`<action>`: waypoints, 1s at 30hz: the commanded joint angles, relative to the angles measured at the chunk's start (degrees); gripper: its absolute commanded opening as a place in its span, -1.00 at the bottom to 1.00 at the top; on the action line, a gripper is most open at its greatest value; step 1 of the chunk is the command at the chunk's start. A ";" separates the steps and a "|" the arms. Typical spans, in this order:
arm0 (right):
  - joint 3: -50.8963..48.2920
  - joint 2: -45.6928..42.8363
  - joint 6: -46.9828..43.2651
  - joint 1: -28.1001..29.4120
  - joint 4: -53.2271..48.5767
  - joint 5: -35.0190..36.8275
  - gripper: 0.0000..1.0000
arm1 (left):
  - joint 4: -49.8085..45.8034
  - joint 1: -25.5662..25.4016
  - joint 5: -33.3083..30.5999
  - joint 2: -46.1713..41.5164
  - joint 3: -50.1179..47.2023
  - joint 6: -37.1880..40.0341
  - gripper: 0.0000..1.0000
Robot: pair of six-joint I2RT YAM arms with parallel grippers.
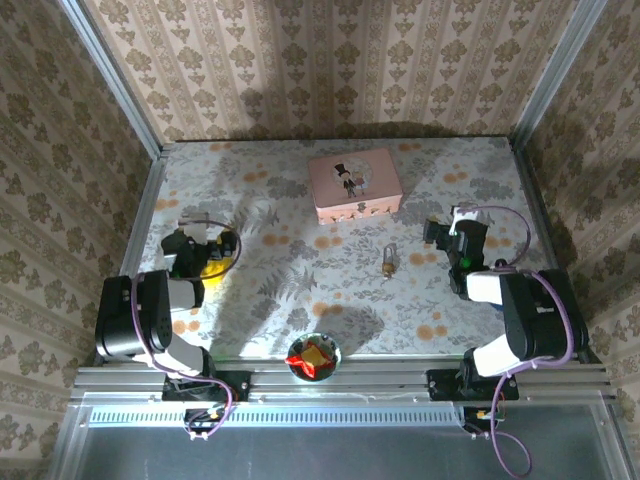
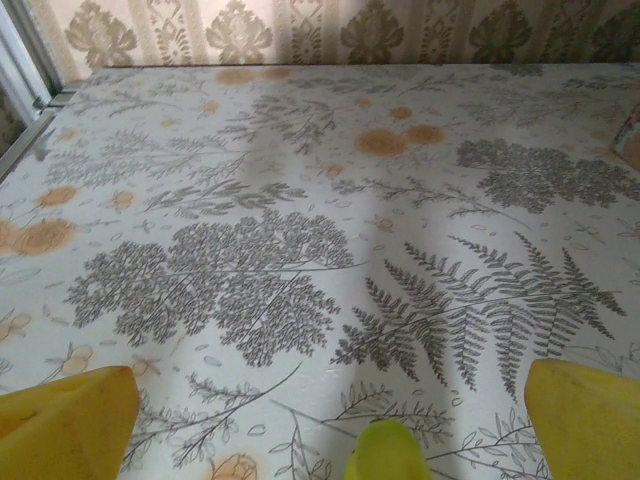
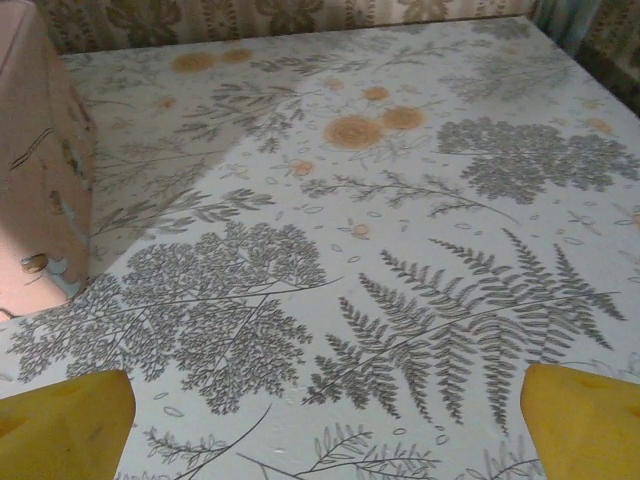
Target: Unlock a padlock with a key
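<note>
1. We see a worktop under a pale cloth printed with grey ferns and orange flowers.
2. Behind it and on both sides rise walls in beige damask wallpaper.
3. Aluminium posts stand at its far corners, and a metal rail lines its near edge.
4. Soft shadows cross it, and its left side is brighter.

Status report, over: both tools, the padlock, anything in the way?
Left tool open, right tool open. Tiny brass-yellow padlock lies free, nearer right tool; key too small to tell. Pink tin box behind, not blocking.
</note>
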 commanded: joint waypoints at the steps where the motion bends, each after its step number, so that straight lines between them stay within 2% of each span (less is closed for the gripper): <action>1: -0.90 0.82 -2.19 -0.55 5.32 -6.41 1.00 | -0.81 -0.66 3.17 0.68 1.14 2.85 1.00; 3: 0.36 1.27 -2.66 -0.56 3.44 -7.30 1.00 | 2.46 -0.76 2.22 1.89 0.87 2.55 1.00; 6: 0.29 1.22 -2.67 -0.59 3.47 -7.22 1.00 | 1.56 -2.15 -9.75 1.37 0.84 0.23 1.00; 9: 0.24 1.31 -2.71 -0.62 3.64 -8.26 1.00 | -0.12 -3.94 -15.27 1.09 1.38 0.41 1.00; 10: 0.54 1.30 -3.32 -0.93 3.17 -10.98 1.00 | 0.17 -4.35 -16.30 1.21 1.36 0.64 1.00; 12: 0.29 1.34 -3.11 -1.68 3.75 -12.79 1.00 | 0.07 -4.46 -16.48 1.19 1.35 0.65 1.00; 21: 0.24 1.22 -3.19 -1.60 3.74 -12.50 1.00 | 0.05 -4.63 -16.57 1.16 1.39 0.91 1.00; 26: 0.24 1.19 -3.19 -1.61 3.74 -12.48 1.00 | -2.94 -4.95 -12.49 1.17 2.98 3.07 1.00; 30: 0.24 1.22 -3.19 -1.61 3.74 -12.48 1.00 | -2.84 -4.95 -12.52 1.20 2.98 3.13 1.00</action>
